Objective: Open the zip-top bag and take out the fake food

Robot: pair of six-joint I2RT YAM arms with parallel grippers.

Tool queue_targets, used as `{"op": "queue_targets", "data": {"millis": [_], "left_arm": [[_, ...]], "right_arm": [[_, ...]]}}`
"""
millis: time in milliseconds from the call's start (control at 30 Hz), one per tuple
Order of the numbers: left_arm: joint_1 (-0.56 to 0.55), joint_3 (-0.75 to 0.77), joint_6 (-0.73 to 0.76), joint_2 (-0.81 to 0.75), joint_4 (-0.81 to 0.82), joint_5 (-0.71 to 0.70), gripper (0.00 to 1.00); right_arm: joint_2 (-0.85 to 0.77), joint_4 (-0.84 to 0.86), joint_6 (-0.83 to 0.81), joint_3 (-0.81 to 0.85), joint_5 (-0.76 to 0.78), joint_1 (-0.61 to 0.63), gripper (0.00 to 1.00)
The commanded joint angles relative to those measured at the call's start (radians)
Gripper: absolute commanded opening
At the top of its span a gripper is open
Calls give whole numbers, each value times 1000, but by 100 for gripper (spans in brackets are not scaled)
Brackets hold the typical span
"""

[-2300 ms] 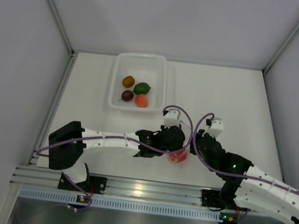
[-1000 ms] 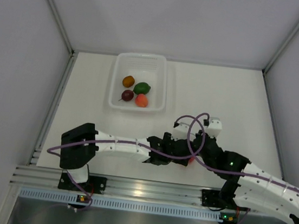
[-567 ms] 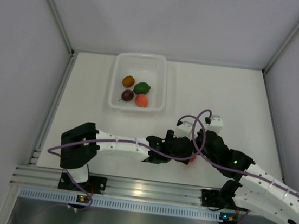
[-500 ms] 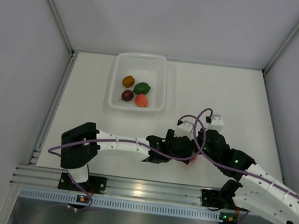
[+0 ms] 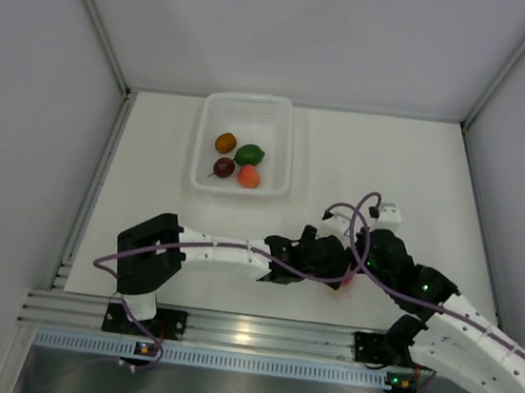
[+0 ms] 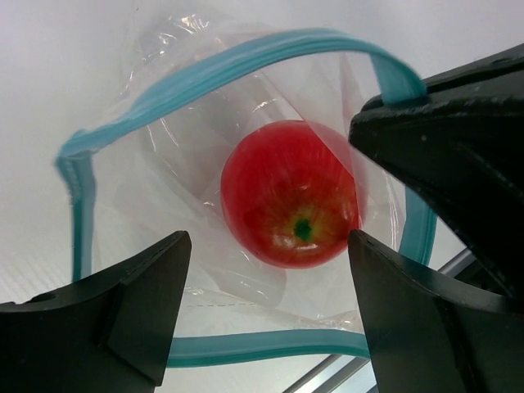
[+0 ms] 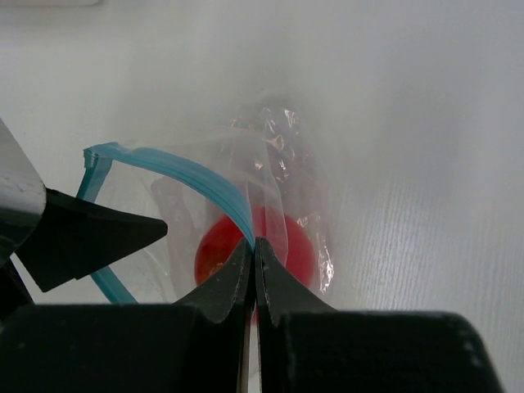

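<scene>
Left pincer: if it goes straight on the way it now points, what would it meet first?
Most likely the red toy apple inside the open zip-top bag, framed between the fingers of the open left pincer; how far ahead is unclear.

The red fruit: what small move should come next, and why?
Probably lower the left hand into the zip-top bag and close on the red fruit: the right hand pinches the rim, the mouth gapes, and the open left hand frames it.
</scene>
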Motion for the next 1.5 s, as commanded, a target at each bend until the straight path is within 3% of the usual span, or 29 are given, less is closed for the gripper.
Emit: {"op": "queue_targets", "data": {"millis": [0,200,367,767,1000,1100,1133,1367,1467], "left_arm": [[-38,99,87,16,153,161,84],[-40,160,139,78,186,224,85],[-40,231,164,144,184,261,92],[-38,298,205,219,187,65,93],[-40,329,250,257,186,42,92],[-38,329,245,271,187,50,74],[-38,327,242,274,187,54,57],[-37,301,228,279,206,53,24],[-38,262,219,247,227,51,2]], "right_arm": [[-6,22,-3,4,-19,-16,0],[23,92,-20,-33,-125,-76,0],[43,125,-19,-58,-158,-93,0],[37,145,-26,-75,-213,-104,0],[25,146,-28,-73,-225,-107,0],[8,140,-23,-70,-210,-110,0],[-1,140,-22,-70,-207,-111,0],[-15,133,-20,-64,-193,-117,0],[-12,134,-22,-62,-187,-121,0]]}}
